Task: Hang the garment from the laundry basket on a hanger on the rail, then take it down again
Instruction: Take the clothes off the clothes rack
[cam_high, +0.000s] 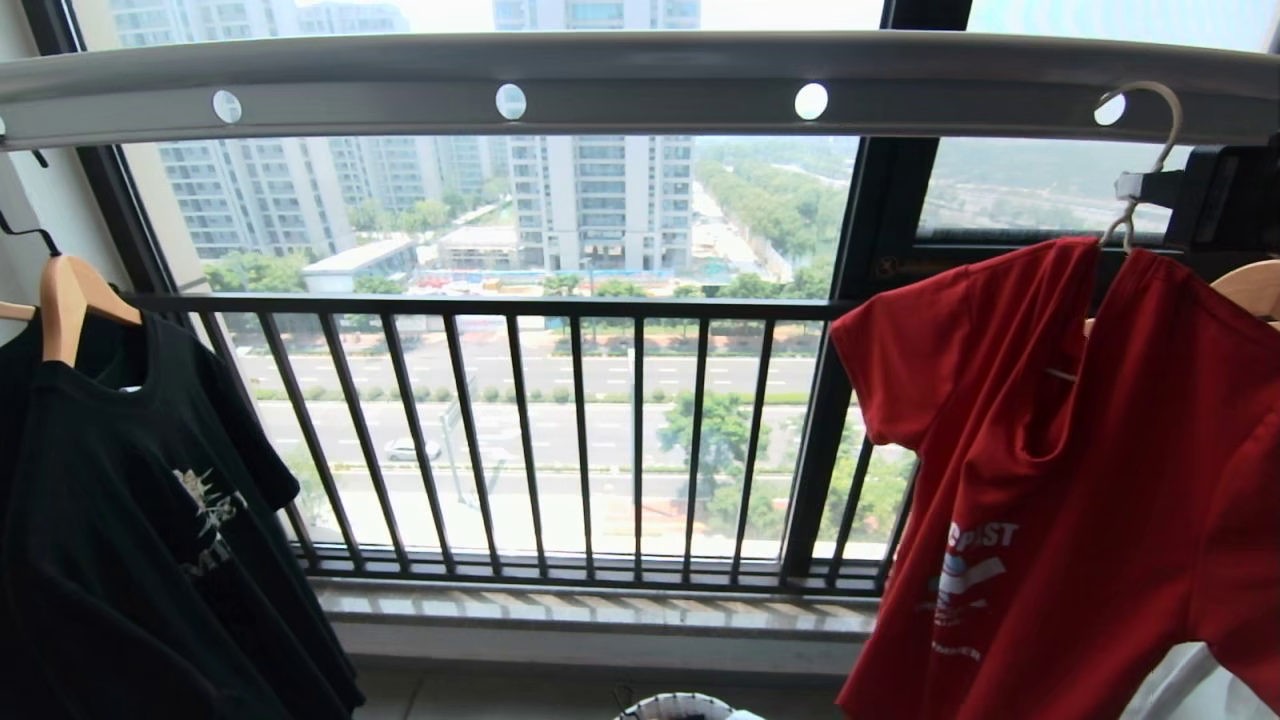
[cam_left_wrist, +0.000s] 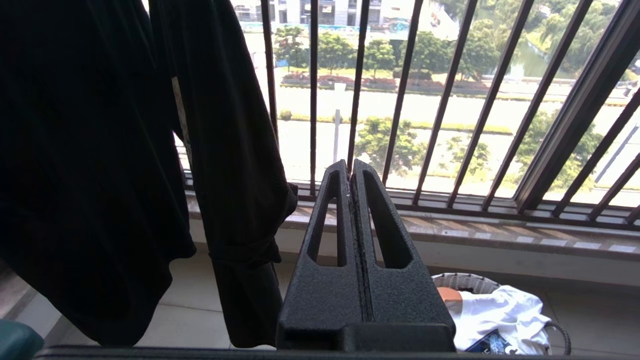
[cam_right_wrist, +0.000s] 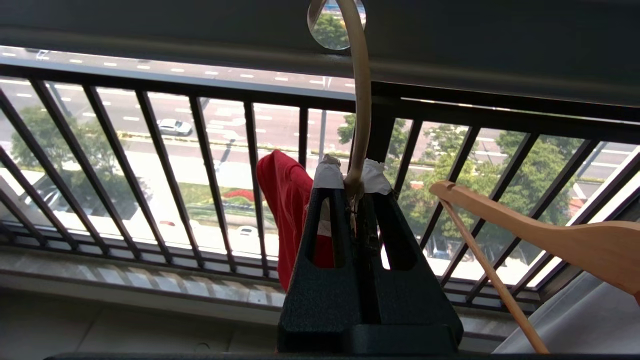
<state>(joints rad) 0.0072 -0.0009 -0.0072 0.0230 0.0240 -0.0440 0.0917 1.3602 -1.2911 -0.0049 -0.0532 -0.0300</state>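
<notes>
Right gripper (cam_right_wrist: 356, 192) is clamped on the white wire hanger (cam_right_wrist: 361, 100) neck, directly below its hook, which passes through a hole near the rail's (cam_high: 640, 85) right end; the red T-shirt (cam_high: 1080, 480) hangs beneath. Left gripper (cam_left_wrist: 351, 172) is closed, empty, farther away.

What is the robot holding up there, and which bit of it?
The right claw grips the white wire hanger by its twisted neck, just under the hook; the red T-shirt hangs on it. The left claw is shut on nothing.
</notes>
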